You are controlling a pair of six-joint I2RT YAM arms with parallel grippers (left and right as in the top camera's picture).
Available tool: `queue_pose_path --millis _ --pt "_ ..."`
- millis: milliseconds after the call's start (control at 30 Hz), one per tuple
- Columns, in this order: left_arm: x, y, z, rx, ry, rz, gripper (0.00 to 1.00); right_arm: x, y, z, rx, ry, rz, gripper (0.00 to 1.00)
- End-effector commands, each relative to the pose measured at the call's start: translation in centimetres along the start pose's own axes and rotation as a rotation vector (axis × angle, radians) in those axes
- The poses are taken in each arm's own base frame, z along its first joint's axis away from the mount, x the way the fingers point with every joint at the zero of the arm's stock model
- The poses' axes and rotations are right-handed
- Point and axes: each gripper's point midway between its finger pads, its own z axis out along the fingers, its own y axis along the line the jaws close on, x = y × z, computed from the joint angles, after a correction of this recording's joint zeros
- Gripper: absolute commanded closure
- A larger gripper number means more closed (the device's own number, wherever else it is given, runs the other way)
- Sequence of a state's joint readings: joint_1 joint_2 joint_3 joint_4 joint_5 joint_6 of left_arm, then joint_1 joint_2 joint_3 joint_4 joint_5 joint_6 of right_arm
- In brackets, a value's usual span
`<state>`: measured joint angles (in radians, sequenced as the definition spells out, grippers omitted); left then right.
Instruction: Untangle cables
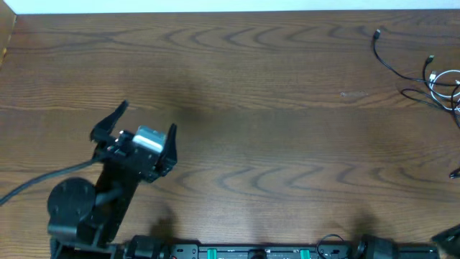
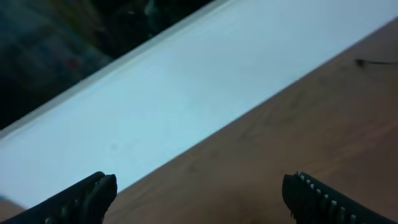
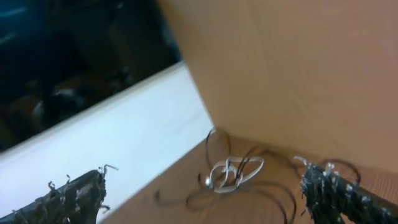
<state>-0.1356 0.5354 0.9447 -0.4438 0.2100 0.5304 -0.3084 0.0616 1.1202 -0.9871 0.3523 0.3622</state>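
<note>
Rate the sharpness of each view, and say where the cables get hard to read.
Overhead: fairly sharp, evenly lit, but the cables run off the right edge. Left wrist: soft all over, table edge smeared. Right wrist: blurred, so white and black strands merge.

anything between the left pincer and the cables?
Only bare wooden tabletop. The overhead view shows the open left pincer at left, the cables at the far right edge, and nothing on the wood between them.
</note>
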Motion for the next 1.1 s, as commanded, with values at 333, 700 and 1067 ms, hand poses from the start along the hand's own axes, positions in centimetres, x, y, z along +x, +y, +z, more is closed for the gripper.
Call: queue_pose_path --millis 333,700,1067 --pt "-0.1 0.9 -0.6 -0.054 0.008 -0.037 0.09 11.0 3.8 0.3 -0.293 0.404 -0.067 0.01" --pt "0.0 0.9 -0.6 -0.052 0.013 -0.037 0.09 11.4 10.7 3.7 -0.687 0.196 -0.260 0.01" --pt "0.0 0.9 -0.6 -0.053 0.011 -0.037 0.09 13.3 12.1 6.0 -0.768 0.124 -0.214 0.01"
